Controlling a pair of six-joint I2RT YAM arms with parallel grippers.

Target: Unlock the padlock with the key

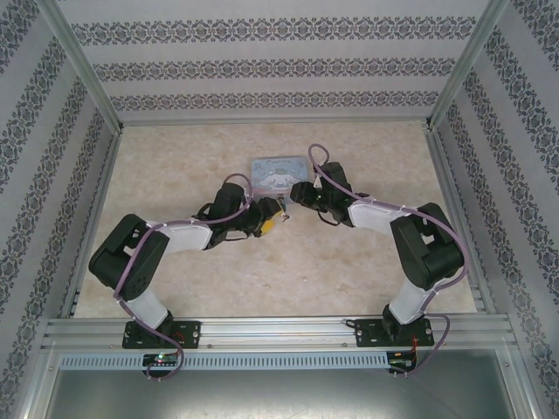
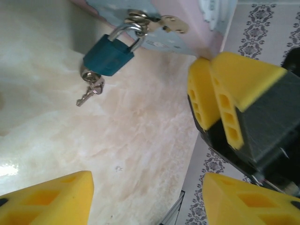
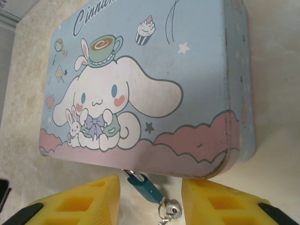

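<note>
The padlock (image 2: 108,56) has a blue body, and its silvery shackle is hooked through the hasp of the light-blue cartoon tin (image 3: 150,79). The key (image 2: 88,92) hangs on a small ring at the padlock's lower end, over the marble tabletop. My left gripper (image 2: 147,187) is open a little way back from the padlock, with bare table between its yellow fingers (image 2: 51,199). My right gripper (image 3: 151,187) is open at the tin's front edge. Its fingers (image 3: 77,201) stand off to one side of the padlock (image 3: 151,189) without touching it.
The tin (image 1: 279,168) lies flat at mid-table, and both grippers meet just in front of it, left (image 1: 272,220) and right (image 1: 299,194). The right gripper's yellow fingers (image 2: 220,98) loom close in the left wrist view. Patterned walls enclose the table.
</note>
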